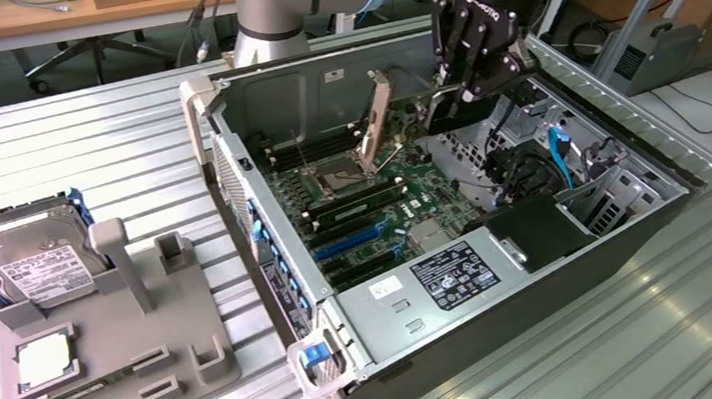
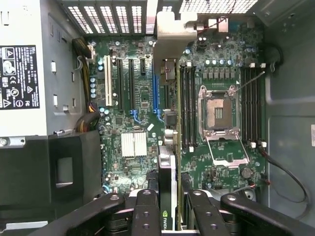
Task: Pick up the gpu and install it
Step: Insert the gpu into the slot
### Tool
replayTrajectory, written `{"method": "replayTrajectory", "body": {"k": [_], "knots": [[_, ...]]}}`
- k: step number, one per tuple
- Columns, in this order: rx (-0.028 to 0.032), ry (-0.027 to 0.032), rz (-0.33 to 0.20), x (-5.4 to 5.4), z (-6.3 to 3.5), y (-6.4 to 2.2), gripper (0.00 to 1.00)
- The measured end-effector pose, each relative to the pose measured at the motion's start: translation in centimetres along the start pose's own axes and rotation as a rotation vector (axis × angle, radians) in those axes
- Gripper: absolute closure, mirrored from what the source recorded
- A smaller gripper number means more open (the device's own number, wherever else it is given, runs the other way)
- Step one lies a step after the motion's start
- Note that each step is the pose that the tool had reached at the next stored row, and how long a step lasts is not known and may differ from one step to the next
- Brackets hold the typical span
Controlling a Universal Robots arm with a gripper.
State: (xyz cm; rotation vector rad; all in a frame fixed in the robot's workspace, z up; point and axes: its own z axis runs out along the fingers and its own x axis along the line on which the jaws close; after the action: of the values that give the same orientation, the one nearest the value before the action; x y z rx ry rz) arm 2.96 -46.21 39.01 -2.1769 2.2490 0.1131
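An open black-and-silver computer case (image 1: pixel 239 172) lies on its side on the ribbed metal worktop (image 1: pixel 97 159), with its green motherboard (image 1: pixel 364 204) facing up. A silver power supply box with a black label (image 1: pixel 452 274) fills the near end of the case. A blue cable (image 1: pixel 558 151) runs through the drive bay on the exterior view's right. On the exterior view's left sits a grey plastic fixture tray (image 1: pixel 166 357). It holds a silver hard drive with a white label (image 1: pixel 34 261) and a small square silver CPU chip (image 1: pixel 45 361), both well apart from the case.

The grey arm (image 1: pixel 286 1) reaches over the far wall of the case, with the black end effector (image 1: pixel 465 96) pointing down into it. Its fingers are clamped on the gpu (image 1: pixel 381 121), a thin flat expansion card with a silver metal bracket at one end. The card is held on edge and tilted over the board, beside the open metal CPU socket (image 1: pixel 333 177).

The wrist view looks along the card's edge. There the card lies between the long blue expansion slot (image 2: pixel 156 88) and the black memory slots (image 2: pixel 187 105). A white slot (image 2: pixel 107 81) and a finned silver heatsink (image 2: pixel 134 144) sit farther to the side. Whether the card's lower edge touches the board cannot be told.
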Motion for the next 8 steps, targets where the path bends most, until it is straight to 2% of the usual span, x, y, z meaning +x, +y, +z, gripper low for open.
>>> {"method": "replayTrajectory", "body": {"k": [7, 8], "knots": [[0.0000, 0.0000, 0.000, 0.1, 1.39, 0.40, 0.73], [0.0000, 0.0000, 0.000, 0.2, 2.90, 0.65, 0.73]]}}
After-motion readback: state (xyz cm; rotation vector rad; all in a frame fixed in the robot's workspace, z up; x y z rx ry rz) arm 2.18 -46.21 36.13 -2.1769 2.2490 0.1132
